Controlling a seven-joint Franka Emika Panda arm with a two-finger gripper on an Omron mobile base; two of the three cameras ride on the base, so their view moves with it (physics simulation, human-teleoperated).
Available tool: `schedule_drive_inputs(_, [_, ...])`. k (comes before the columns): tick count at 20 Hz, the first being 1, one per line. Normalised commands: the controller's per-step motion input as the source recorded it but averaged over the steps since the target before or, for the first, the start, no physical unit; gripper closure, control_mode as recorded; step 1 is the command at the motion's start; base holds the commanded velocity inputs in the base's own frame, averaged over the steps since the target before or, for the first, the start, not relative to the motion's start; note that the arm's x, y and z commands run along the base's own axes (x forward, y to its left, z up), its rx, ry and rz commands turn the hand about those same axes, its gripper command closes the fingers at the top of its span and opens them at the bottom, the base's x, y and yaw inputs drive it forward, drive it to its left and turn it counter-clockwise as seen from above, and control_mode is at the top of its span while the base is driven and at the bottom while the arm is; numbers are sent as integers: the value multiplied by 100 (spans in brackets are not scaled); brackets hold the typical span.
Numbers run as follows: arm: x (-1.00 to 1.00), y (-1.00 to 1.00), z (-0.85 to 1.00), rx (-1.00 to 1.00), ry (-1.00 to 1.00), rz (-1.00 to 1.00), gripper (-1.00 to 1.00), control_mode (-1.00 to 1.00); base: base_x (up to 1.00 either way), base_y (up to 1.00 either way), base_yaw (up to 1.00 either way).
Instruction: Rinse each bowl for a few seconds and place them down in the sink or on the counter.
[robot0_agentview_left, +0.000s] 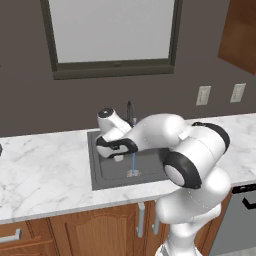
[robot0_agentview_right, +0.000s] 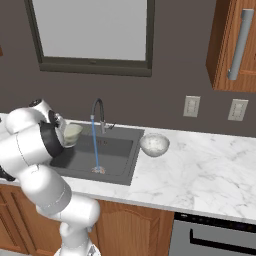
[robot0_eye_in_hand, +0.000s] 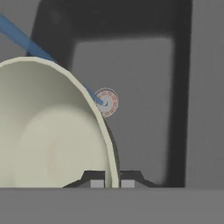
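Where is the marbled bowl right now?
In the right base view, the marbled bowl sits on the counter, just right of the sink and its back right corner.

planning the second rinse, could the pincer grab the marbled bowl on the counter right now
Probably not yet: the pincer is shut on the olive bowl's rim over the sink. The marbled bowl itself sits unobstructed on the counter.

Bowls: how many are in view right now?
2. A cream-lined bowl is pinched at its rim by the gripper over the sink; a marbled bowl sits on the counter.
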Motion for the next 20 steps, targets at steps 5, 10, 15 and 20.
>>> schedule_drive_inputs(5, [0, 30, 2, 0, 0, 0, 100, -100, 0, 0, 0])
schedule_drive_inputs(10, [0, 37, 0, 0, 0, 0, 100, -100, 0, 0, 0])
schedule_drive_inputs(15, [0, 44, 0, 0, 0, 0, 100, -100, 0, 0, 0])
schedule_drive_inputs(20, [0, 46, 0, 0, 0, 0, 100, -100, 0, 0, 0])
